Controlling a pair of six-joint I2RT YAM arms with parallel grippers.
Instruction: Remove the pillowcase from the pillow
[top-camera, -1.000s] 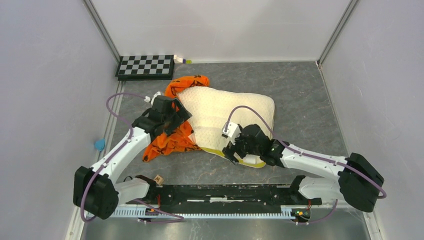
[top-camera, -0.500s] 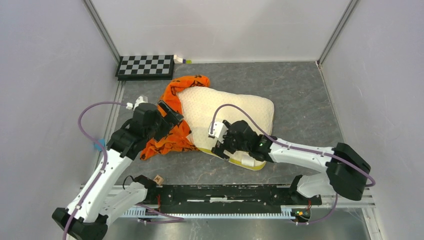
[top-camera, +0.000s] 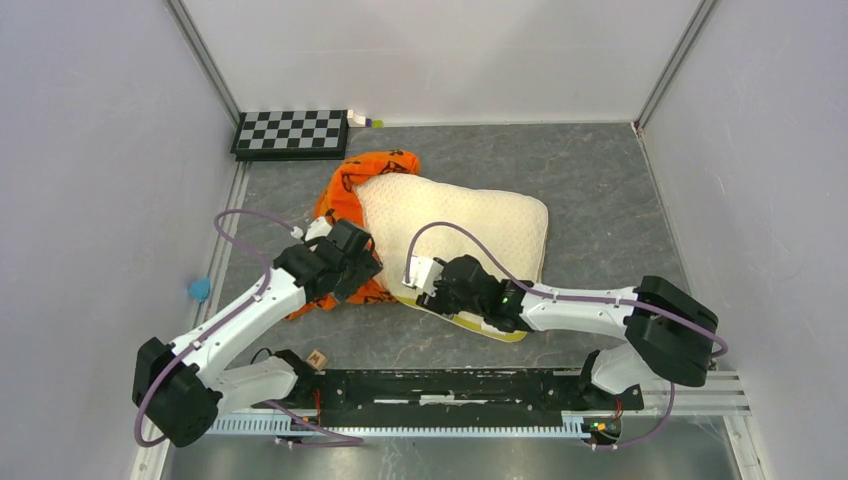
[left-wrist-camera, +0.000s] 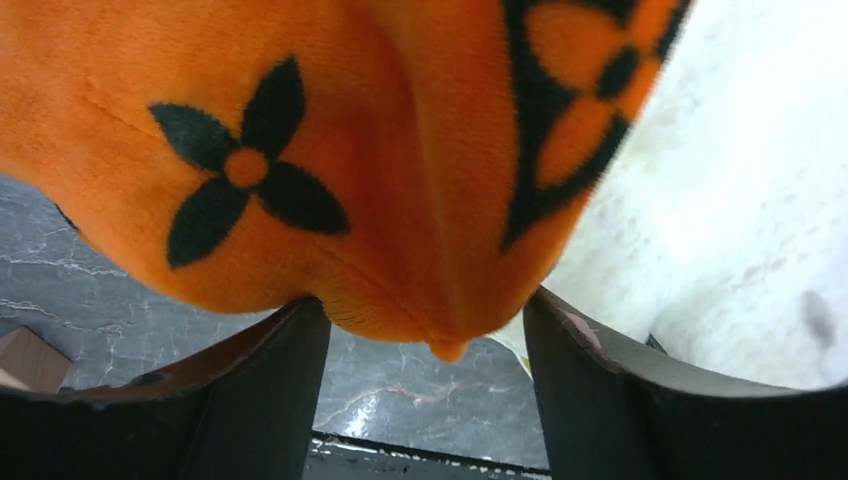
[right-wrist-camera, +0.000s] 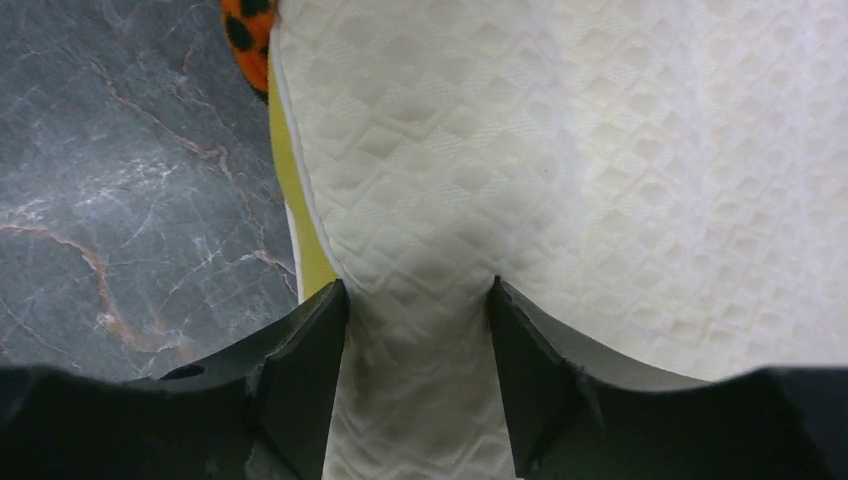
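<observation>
The cream-white pillow (top-camera: 460, 225) lies across the middle of the grey table. The orange pillowcase (top-camera: 345, 190) with black motifs is bunched round its left end. My left gripper (top-camera: 350, 268) sits at the pillow's near-left corner, its jaws partly closed on a thick fold of pillowcase (left-wrist-camera: 300, 150), which hangs between the fingertips (left-wrist-camera: 300, 330); the pillow (left-wrist-camera: 740, 200) shows to its right. My right gripper (top-camera: 432, 292) is at the pillow's near edge, closing on a pinched ridge of the pillow (right-wrist-camera: 600, 150) beside its yellow-green band (right-wrist-camera: 290, 190). A bit of pillowcase (right-wrist-camera: 245, 30) shows at top left.
A checkerboard (top-camera: 291, 132) lies at the back left with a small white object (top-camera: 362, 120) beside it. A small blue thing (top-camera: 199, 289) is by the left wall. A small wooden block (top-camera: 318, 358) sits near the black base rail (top-camera: 450, 385). Walls close three sides.
My left gripper swung out to the left, then came back right and nearer, with the orange fabric bunched tighter. My right gripper slid left along the pillow's near edge.
</observation>
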